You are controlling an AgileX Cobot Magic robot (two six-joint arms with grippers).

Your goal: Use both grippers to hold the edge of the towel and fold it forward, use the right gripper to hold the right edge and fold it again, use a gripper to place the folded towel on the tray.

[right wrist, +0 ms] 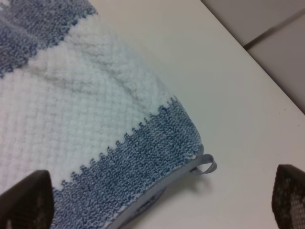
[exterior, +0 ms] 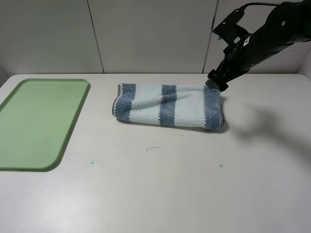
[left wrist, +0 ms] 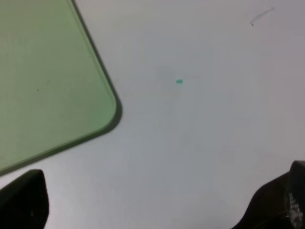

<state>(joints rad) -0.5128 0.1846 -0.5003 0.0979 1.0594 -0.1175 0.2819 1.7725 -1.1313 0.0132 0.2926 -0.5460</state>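
The striped towel (exterior: 167, 104) lies folded into a long band at the middle of the table, its blue and pale stripes facing up. My right gripper (exterior: 217, 81) hovers at the towel's far right corner, open, with nothing between its fingers. In the right wrist view the towel (right wrist: 86, 119) corner with a small grey loop sits between the spread fingers of the right gripper (right wrist: 157, 200). The light green tray (exterior: 39, 121) lies empty at the left. My left gripper (left wrist: 152, 205) is open over bare table near a rounded corner of the tray (left wrist: 47, 71); it is outside the exterior high view.
A white table with small teal specks (exterior: 92, 162) (exterior: 221, 165) and a thin thread-like mark (exterior: 154, 148) in front of the towel. A grey panelled wall (exterior: 146, 34) stands right behind the table's far edge.
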